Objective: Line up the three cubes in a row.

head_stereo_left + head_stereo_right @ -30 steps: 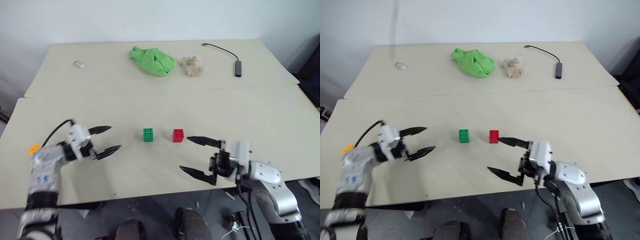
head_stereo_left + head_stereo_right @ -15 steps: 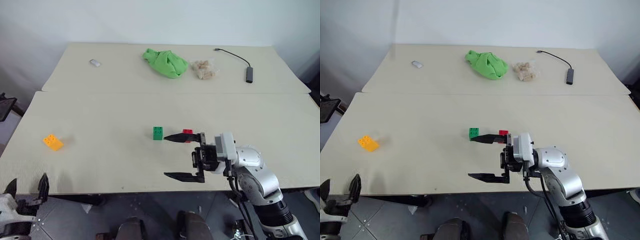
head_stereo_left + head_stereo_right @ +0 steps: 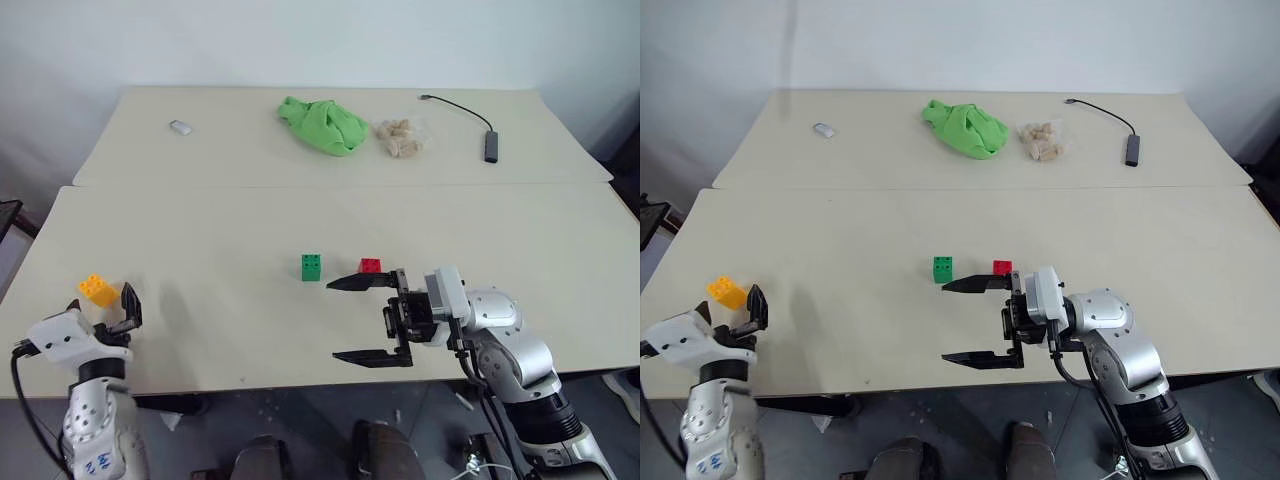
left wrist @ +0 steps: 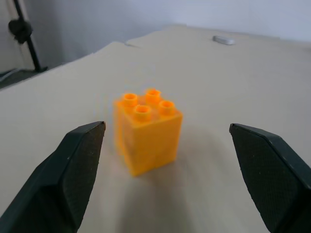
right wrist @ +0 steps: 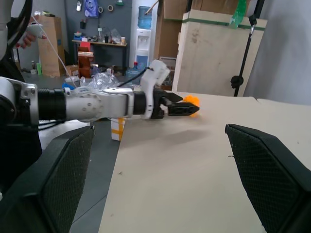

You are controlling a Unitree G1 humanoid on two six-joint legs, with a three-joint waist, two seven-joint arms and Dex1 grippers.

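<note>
The orange cube [image 4: 147, 130] is seen straight ahead of the left gripper [image 3: 112, 310], between its spread, empty fingers, near the table's left edge (far from the green cube [image 3: 311, 266] and red cube [image 3: 370, 265]); the right gripper [image 3: 356, 318] is open too.

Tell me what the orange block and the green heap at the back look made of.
Orange block: looks like hard moulded plastic, smooth with a slight sheen, four round studs on top. Green heap: looks like soft cloth, matt, crumpled into folds; the exact fabric can't be told.
</note>
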